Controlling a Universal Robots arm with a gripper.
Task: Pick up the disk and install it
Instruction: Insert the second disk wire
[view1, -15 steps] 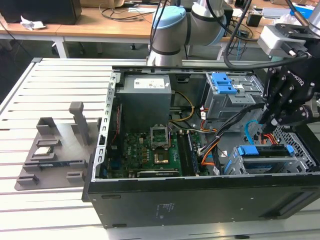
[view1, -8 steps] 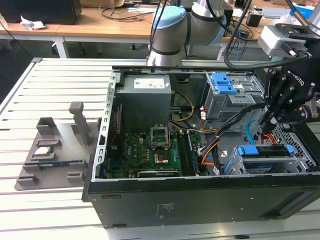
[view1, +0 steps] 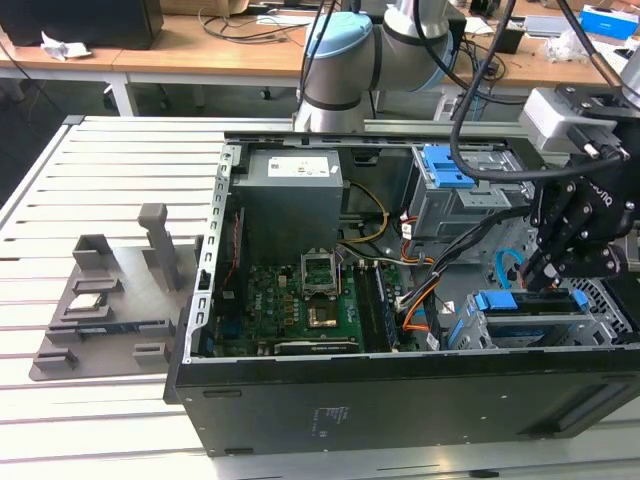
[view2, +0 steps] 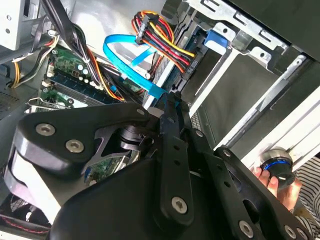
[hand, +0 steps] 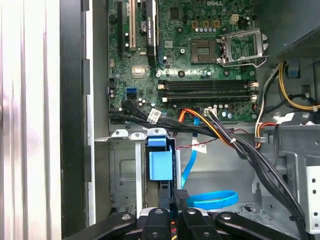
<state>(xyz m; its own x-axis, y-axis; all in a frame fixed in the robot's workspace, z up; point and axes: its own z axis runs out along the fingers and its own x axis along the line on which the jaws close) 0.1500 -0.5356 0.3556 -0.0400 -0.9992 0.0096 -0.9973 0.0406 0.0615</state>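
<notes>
Shows the disk (view1: 505, 302) slotted on edge in the drive cage (view1: 600, 300), at the computer case's (view1: 400, 395) corner toward the exterior view's right (blue bracket end outward, plain in the first wrist view). Places the gripper (view1: 535, 280) just above that blue end, claw pinched narrow, clasping nothing visible. Puts a blue cable (hand: 212, 200) beside the cage, motherboard (view1: 300, 305) nearby.

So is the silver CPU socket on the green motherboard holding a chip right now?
No: in the first wrist view the silver CPU socket stands open and bare on the green motherboard.
</notes>
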